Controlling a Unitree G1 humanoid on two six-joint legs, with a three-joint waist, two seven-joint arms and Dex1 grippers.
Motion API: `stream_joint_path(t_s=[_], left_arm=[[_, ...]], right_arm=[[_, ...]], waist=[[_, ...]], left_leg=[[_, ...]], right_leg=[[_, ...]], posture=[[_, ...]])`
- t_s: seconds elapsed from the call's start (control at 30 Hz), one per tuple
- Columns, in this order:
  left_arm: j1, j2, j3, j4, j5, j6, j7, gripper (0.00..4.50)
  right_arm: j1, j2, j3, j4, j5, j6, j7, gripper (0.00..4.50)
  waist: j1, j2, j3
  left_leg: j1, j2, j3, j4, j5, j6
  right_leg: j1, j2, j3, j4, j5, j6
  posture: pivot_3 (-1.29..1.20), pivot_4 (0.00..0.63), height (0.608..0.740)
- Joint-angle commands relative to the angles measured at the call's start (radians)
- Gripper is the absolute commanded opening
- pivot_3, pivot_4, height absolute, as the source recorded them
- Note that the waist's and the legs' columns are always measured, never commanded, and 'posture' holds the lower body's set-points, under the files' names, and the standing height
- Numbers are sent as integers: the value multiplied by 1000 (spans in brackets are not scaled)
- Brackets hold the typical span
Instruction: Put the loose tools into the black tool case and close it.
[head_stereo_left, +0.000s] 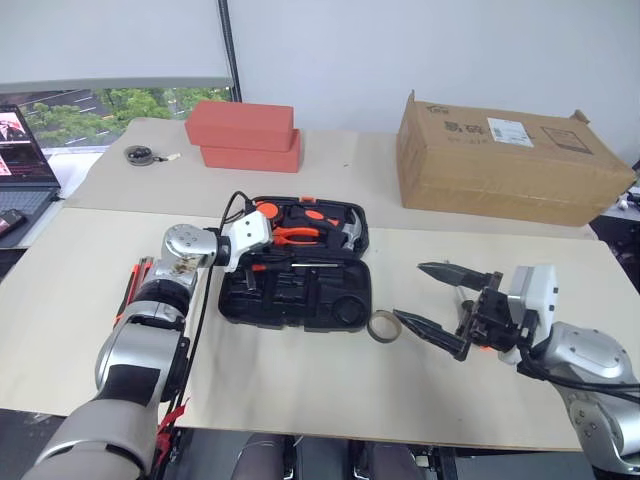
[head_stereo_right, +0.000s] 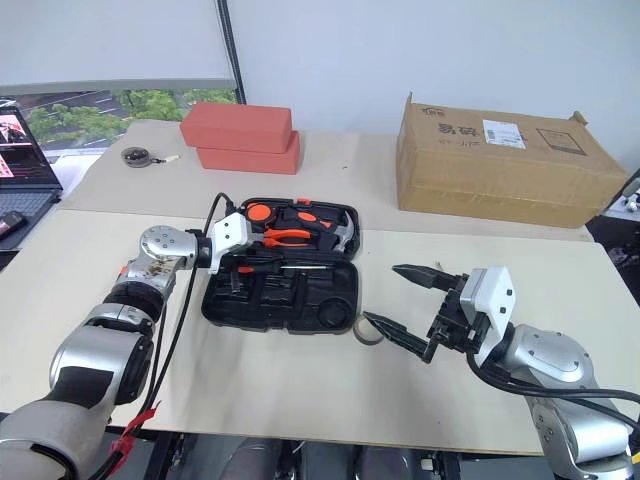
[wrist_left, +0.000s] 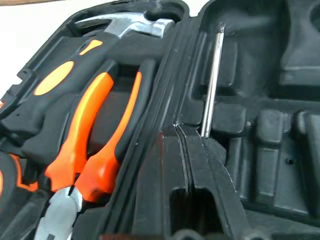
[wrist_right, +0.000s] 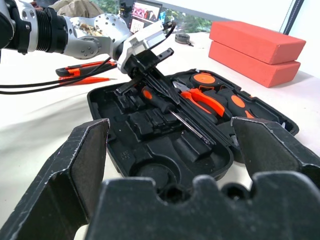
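The black tool case (head_stereo_left: 300, 318) lies open in the middle of the table. A hammer (head_stereo_left: 347, 230) and orange-handled pliers (head_stereo_left: 296, 235) sit in its far half. One screwdriver (head_stereo_left: 300, 266) lies in a slot of the near half. My left gripper (wrist_left: 183, 132) is shut, fingers pressed together just over that screwdriver's handle end; its steel shaft (wrist_left: 212, 75) runs on past the tips. A black-orange utility knife (wrist_right: 82, 69) and a slim orange tester pen (wrist_right: 87, 80) lie on the table left of the case. The tape ring (head_stereo_left: 383, 327) rests by the case's near right corner. My right gripper (head_stereo_left: 410, 290) hangs open just right of the ring.
Two stacked red boxes (head_stereo_left: 243, 135) and a big cardboard box (head_stereo_left: 510, 160) stand on the far table. A small dark disc with a white tab (head_stereo_left: 138, 154) lies at the far left, and a laptop (head_stereo_left: 20, 165) sits at the left edge.
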Motion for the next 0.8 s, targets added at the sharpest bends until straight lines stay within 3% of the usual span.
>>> stream_joint_path(t_s=[0.03,0.3,0.47,0.6,0.8], left_arm=[[25,10,-62,15,81,-54,47,24],[40,21,-116,53,152,-92,147,24],[30,-12,-41,62,67,-45,164,24],[-12,-44,124,40,-131,51,48,24],[-6,-45,207,-36,-264,127,-170,24]], right_arm=[[4,-15,-32,-29,-6,-17,-8,4500],[20,-32,-35,-42,-20,7,-49,4500],[37,-41,-44,-47,-18,0,-52,4500],[41,-46,-45,-34,-11,-10,-37,4500],[29,-44,-40,-29,4,-6,-28,4500]], waist=[[0,1,-1],[0,7,-6],[-1,10,-8],[0,10,-8],[-1,10,-8]], left_leg=[[0,0,0,0,0,0],[9,0,-1,0,-5,-8],[12,0,-3,0,-5,-8],[11,0,-3,0,-5,-8],[3,-2,-2,1,-2,4]], right_leg=[[0,0,0,0,0,0],[9,-1,-1,0,0,0],[11,-7,-1,-1,0,0],[10,-8,-2,-1,1,2],[5,-4,-2,-2,1,3]], posture=[[0,150,712],[0,150,712],[0,150,712],[0,150,712],[0,150,712]])
